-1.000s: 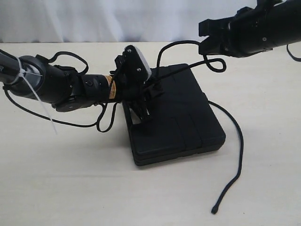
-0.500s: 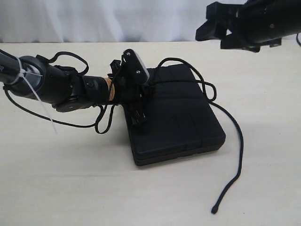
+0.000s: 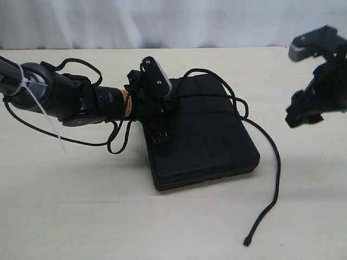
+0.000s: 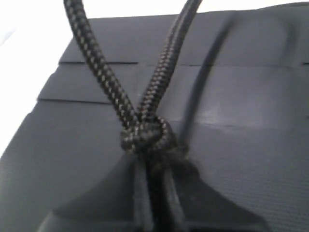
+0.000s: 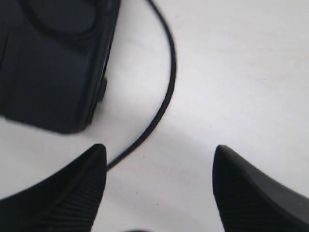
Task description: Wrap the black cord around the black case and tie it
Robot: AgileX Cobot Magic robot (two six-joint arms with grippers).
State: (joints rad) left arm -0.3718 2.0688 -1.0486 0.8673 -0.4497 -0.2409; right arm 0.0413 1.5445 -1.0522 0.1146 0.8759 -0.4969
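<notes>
Shows, apparently, the tying step: left tool (image 3: 165, 120) clamped on a knot in the black cord (image 4: 145, 137) just above the black case (image 3: 206, 135), right tool (image 5: 158, 154) wide open, empty, over the cord's loose tail on the tabletop (image 3: 81, 206); probably calls next for regrasping that tail.

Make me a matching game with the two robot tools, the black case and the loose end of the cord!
Things:
1. left tool
2. right tool
3. case
4. cord end

States:
a. open, holding nothing
b. lying loose, away from both tools
c. shut on the cord
d. cord looped over its top

Pairs: 1-c, 2-a, 3-d, 4-b
</notes>
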